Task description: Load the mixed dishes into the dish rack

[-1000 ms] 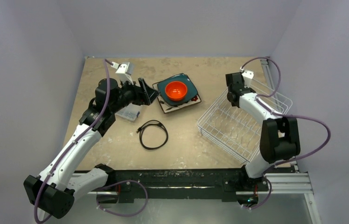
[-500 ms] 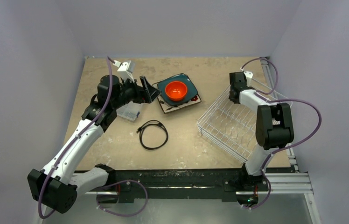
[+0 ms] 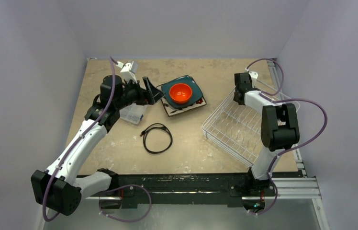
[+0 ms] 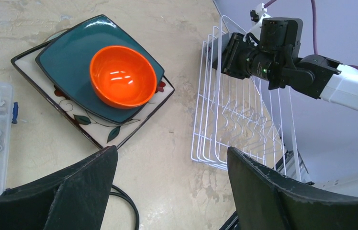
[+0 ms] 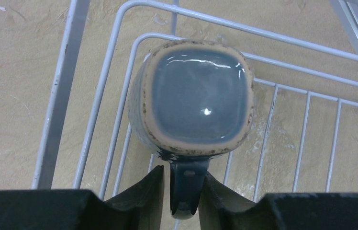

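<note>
The grey-blue mug (image 5: pixel 196 100) sits at 1 corner of the dish rack (image 3: pixel 237 127), with the 2 fingers of the right gripper (image 5: pixel 183 175) narrowly flanking its handle (clamped or released cannot be told), while the left gripper (image 4: pixel 171 155) hangs wide open near the orange bowl (image 4: pixel 122 75) on the dark teal squarish plate (image 4: pixel 64 62).

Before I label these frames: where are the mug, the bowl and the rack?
Mug (image 5: pixel 198 103), right wrist view, glossy blue face.
Bowl (image 4: pixel 122 76), left wrist view, inside.
Rack (image 3: pixel 237 129), top view, bare wire floor.
</note>
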`<act>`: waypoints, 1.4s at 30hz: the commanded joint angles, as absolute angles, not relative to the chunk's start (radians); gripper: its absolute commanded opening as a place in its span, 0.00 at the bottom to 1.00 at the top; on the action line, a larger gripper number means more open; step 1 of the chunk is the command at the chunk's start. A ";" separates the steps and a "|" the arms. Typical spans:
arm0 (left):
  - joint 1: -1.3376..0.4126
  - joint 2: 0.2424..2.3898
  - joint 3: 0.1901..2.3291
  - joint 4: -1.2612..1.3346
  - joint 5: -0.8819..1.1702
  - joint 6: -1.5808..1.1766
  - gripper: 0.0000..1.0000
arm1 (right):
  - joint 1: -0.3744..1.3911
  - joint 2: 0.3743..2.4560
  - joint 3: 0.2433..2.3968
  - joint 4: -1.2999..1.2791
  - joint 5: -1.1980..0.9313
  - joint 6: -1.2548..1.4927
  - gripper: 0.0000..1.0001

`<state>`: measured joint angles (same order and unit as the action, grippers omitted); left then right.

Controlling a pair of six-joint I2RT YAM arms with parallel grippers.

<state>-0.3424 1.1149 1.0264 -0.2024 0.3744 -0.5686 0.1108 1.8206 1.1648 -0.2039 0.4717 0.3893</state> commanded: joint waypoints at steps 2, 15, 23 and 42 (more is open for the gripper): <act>-0.331 1.123 1.073 -0.165 0.398 -0.585 0.84 | 0.107 1.826 1.201 -0.175 0.468 0.383 0.36; -0.315 1.136 1.080 -0.166 0.420 -0.604 0.84 | 0.107 1.721 1.134 -0.190 0.416 0.388 0.76; -0.308 1.150 1.081 -0.165 0.432 -0.613 0.84 | 0.109 1.589 1.091 -0.210 0.398 0.417 0.96; -0.299 1.392 1.232 -0.371 0.495 -0.614 0.84 | 0.111 1.310 0.985 -0.223 0.253 0.456 0.99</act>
